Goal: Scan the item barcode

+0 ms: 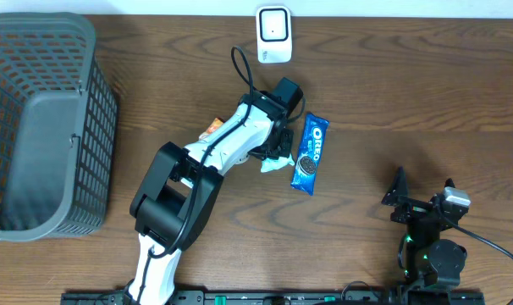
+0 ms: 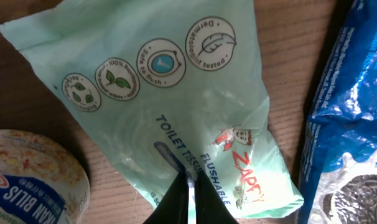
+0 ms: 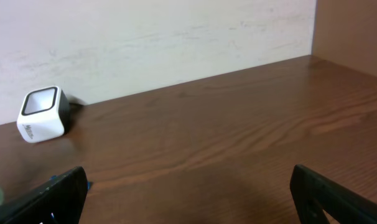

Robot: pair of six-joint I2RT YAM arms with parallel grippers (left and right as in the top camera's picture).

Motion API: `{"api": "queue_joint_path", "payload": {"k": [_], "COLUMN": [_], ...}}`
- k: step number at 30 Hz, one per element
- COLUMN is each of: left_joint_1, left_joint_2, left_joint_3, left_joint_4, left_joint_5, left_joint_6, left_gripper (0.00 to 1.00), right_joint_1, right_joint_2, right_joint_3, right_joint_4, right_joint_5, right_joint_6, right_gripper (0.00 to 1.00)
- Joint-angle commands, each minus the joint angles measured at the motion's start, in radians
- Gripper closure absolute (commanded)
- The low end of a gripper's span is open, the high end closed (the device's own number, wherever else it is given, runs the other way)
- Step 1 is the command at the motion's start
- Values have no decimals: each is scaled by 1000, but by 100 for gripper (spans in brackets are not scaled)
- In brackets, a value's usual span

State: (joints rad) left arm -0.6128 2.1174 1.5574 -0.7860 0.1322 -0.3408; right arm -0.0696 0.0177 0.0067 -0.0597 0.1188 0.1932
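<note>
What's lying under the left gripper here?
A pale green toilet tissue packet on the table, with the shut left gripper touching it. The packet's underside, and any barcode there, is covered.

Left arm [image 1: 214, 152], centre frame: white shells, black joints, looping black cable [image 1: 239, 68]. Right arm [image 1: 430, 241], lower right: black, green lights.

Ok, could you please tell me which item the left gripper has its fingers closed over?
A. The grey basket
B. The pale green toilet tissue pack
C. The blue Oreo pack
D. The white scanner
B: in the left wrist view the left gripper has its fingers shut over the toilet tissue pack, while the Oreo pack lies untouched to one side.
</note>
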Motion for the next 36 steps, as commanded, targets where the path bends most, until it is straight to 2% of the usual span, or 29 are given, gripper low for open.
{"api": "queue_joint_path", "payload": {"k": [1,7,14,31,36], "left_joint_1": [-8,-5,-17,-35,-35], "left_joint_2": [19,-37,-123,27,21], "left_joint_3": [-12,52,64,-36,-32], "left_joint_4": [-23,-90,-91,-77,-79], "left_joint_5": [10,-13,-13,-13,-47], "left_joint_6": [24,37,35,17,18], "left_gripper": [93,92,93,92,93], "right_joint_1": [5,5,5,5,5], "right_joint_2": [-2,-2,-2,-2,-2], "right_joint_3": [-1,-1,-1,-1,-1], "right_joint_4": [-4,-4,-4,-4,-4], "right_joint_5": [-5,-5,-5,-5,-5], "right_joint_6": [-11,-11,-11,-11,-11], "right_gripper": [1,1,1,1,1]}}
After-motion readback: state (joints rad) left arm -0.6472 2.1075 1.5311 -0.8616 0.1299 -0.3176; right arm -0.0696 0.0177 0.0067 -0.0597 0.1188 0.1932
